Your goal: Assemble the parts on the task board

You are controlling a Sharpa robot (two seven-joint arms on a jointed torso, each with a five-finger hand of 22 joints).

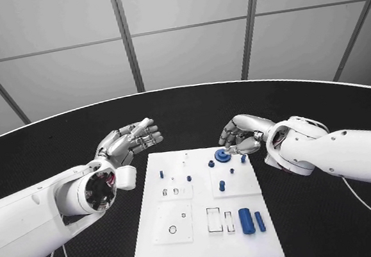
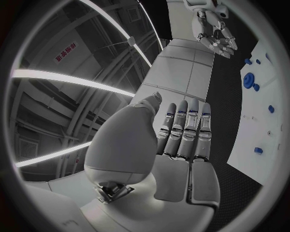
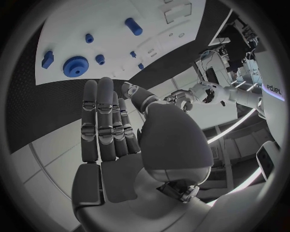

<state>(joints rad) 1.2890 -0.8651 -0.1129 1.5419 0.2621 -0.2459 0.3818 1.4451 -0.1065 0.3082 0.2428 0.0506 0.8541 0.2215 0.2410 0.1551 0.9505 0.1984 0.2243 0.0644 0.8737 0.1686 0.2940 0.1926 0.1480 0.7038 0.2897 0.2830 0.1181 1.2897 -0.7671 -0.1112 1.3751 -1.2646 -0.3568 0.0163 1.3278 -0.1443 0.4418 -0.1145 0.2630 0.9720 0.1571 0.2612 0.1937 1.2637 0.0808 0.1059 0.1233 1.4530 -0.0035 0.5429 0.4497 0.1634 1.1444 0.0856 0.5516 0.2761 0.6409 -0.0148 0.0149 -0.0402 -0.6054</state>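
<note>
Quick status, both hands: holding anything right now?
Left hand: open, fingers extended, holding nothing, beside the task board.
Right hand: open, holding nothing, above the blue gear.

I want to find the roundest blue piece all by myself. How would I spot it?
Look at the white task board in the middle of the black table. Go to the board's far edge, close to the right hand. There lies a flat blue wheel with a toothed rim like a gear; it is wider than the small blue pegs near it.
</note>
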